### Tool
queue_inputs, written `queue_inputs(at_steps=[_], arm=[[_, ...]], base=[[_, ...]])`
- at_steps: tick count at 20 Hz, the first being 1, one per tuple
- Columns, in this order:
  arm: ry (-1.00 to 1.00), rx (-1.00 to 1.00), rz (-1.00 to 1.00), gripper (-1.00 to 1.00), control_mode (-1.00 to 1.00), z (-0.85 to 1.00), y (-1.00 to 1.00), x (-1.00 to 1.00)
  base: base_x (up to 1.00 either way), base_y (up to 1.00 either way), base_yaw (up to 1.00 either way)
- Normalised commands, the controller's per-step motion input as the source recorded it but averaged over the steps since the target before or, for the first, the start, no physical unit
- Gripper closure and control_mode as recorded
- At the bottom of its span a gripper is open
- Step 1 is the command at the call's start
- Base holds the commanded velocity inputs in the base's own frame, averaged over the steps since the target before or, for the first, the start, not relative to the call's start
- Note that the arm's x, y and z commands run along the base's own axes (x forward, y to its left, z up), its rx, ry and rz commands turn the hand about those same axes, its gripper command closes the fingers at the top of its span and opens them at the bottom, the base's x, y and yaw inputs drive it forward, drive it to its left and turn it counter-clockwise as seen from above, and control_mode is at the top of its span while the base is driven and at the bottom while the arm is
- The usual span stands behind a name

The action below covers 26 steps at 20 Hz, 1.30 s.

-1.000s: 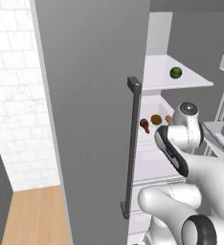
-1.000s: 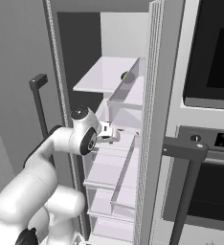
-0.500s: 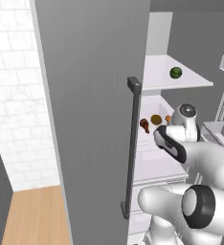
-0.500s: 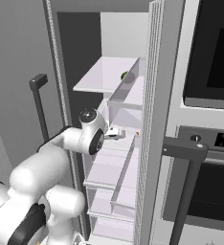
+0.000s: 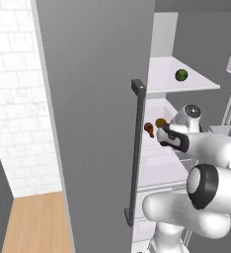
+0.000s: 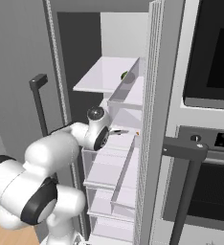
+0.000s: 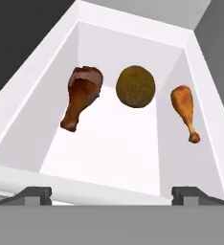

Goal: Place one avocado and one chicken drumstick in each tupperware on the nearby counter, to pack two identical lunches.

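Note:
My gripper (image 7: 113,195) is open, its fingertips set wide at the near rim of a white fridge bin (image 7: 32,119). In the bin lie a dark reddish-brown chicken drumstick (image 7: 81,94), an olive-brown avocado (image 7: 135,86) and a lighter orange chicken drumstick (image 7: 184,109). From the left base the gripper (image 5: 161,133) sits just in front of the dark drumstick (image 5: 149,128) and the brown avocado (image 5: 161,122). A dark green avocado (image 5: 181,75) rests on the glass shelf above, and the right base view shows this avocado (image 6: 124,75) too. The tupperware and the counter are out of view.
The open grey fridge door (image 5: 97,99) with its dark handle (image 5: 136,148) stands close on the left. The other door's shelves (image 6: 128,95) flank the arm on the right. An oven (image 6: 205,143) with a bar handle (image 6: 185,148) is beyond. Lower drawers (image 6: 106,167) sit under the bin.
The hand has pushed a little deeper toward the fridge bin and the elbow has swung up and forward. The jaws have stayed wide. Nothing in the bin has moved.

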Motion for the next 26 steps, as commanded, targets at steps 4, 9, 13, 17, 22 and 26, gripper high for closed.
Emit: queue_inputs(at_steps=[4, 9, 13, 17, 22, 26], arm=[[-0.05, 0.0, 0.11, -1.0, -1.0, 0.0, -0.13, 0.23], [-0.02, 0.0, 0.05, -1.0, -1.0, 0.0, -0.05, 0.35], [-0.01, 0.0, 0.03, -1.0, -1.0, 0.0, 0.0, 0.36], [0.0, 0.0, 0.03, -1.0, -1.0, 0.0, -0.02, 0.41], [0.0, 0.0, 0.03, -1.0, -1.0, -0.09, -0.15, 0.24], [0.0, 0.0, 0.02, -1.0, -1.0, -0.21, -0.03, 0.31]], base=[[0.0, 0.0, 0.0], [0.0, 0.0, 0.0], [0.0, 0.0, 0.0], [0.0, 0.0, 0.0], [0.0, 0.0, 0.0], [0.0, 0.0, 0.0]])
